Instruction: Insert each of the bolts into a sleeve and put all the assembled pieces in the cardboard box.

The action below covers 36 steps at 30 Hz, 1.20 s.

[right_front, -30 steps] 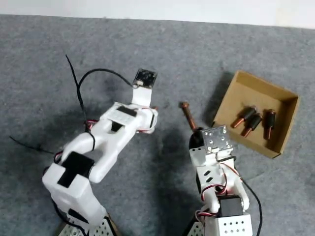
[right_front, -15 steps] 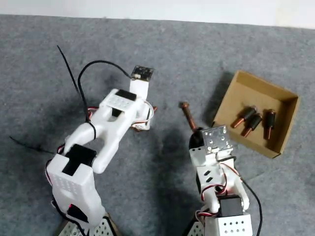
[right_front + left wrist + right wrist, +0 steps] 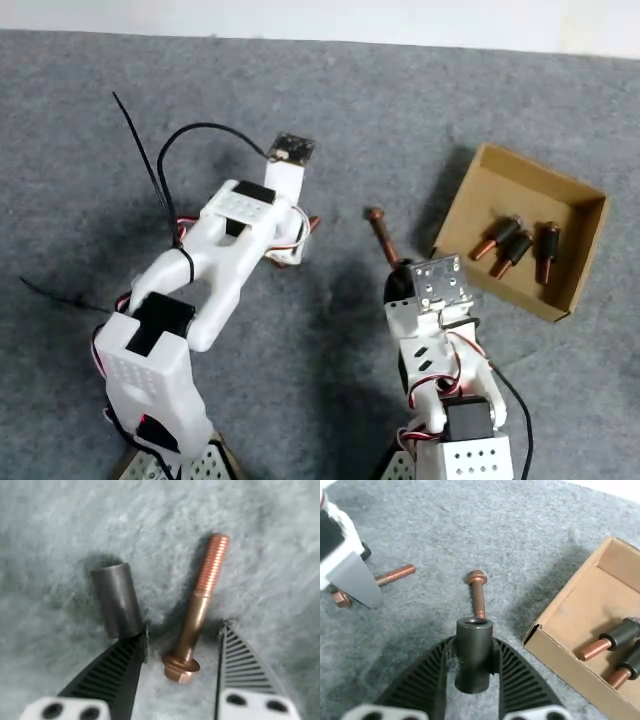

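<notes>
My left gripper (image 3: 184, 628) is open low over the grey carpet, its fingers on either side of a copper bolt (image 3: 200, 605) that lies flat with its head toward the gripper. A loose black sleeve (image 3: 117, 600) lies by the tip of one finger. My right gripper (image 3: 474, 647) is shut on another black sleeve (image 3: 475, 630), held upright with its bore showing. Just beyond it a second copper bolt (image 3: 478, 592) (image 3: 382, 235) rests on the carpet. The cardboard box (image 3: 525, 165) at the right holds three assembled pieces (image 3: 510, 245).
The grey carpet (image 3: 450, 90) covers the whole table. From the right wrist view the left arm's white finger (image 3: 350, 575) stands over its bolt (image 3: 395, 574). The box wall (image 3: 555, 652) is close beside the right gripper. A black cable (image 3: 150, 160) loops behind the left arm.
The left arm has swung its wrist slightly back and left and settled over the bolt. The right arm, the loose bolt and the box have not moved.
</notes>
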Tool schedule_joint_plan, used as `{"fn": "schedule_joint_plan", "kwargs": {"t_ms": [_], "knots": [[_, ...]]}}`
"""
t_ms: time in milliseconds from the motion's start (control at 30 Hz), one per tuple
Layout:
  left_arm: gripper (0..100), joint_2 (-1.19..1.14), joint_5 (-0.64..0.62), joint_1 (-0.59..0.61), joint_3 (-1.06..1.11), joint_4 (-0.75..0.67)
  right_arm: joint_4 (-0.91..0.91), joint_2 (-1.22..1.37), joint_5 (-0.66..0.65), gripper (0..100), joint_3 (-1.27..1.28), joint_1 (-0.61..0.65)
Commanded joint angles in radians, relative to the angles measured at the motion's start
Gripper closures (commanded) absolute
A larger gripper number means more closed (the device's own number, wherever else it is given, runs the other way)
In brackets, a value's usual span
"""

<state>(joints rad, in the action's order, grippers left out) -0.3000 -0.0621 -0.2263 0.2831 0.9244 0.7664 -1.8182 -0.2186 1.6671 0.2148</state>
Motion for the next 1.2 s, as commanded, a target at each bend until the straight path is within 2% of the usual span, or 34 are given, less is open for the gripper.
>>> {"fn": "schedule_joint_plan", "kwargs": {"t_ms": [0, 333, 600, 667, 833, 900, 1167], "knots": [[78, 0.004, 0.117, -0.013, -0.025, -0.012, -0.024, -0.021, -0.008, 99.5, 0.018, -0.010], [78, 0.004, 0.242, -0.018, -0.025, -0.014, -0.024, -0.021, -0.008, 99.5, 0.021, -0.010], [78, 0.002, 0.249, -0.019, -0.024, -0.014, -0.025, -0.021, -0.011, 99.5, 0.041, -0.010], [81, 0.002, 0.249, -0.019, -0.024, -0.012, -0.025, -0.021, -0.011, 99.5, 0.041, -0.010], [100, 0.002, 0.249, -0.021, -0.024, -0.012, -0.025, -0.021, -0.012, 99.5, 0.041, -0.010], [98, 0.002, 0.249, -0.021, -0.022, -0.012, -0.025, -0.021, -0.012, 99.5, 0.041, -0.010], [100, 0.024, 0.253, -0.019, 0.004, -0.012, -0.025, -0.021, -0.012, 99.5, 0.041, -0.010]]}}
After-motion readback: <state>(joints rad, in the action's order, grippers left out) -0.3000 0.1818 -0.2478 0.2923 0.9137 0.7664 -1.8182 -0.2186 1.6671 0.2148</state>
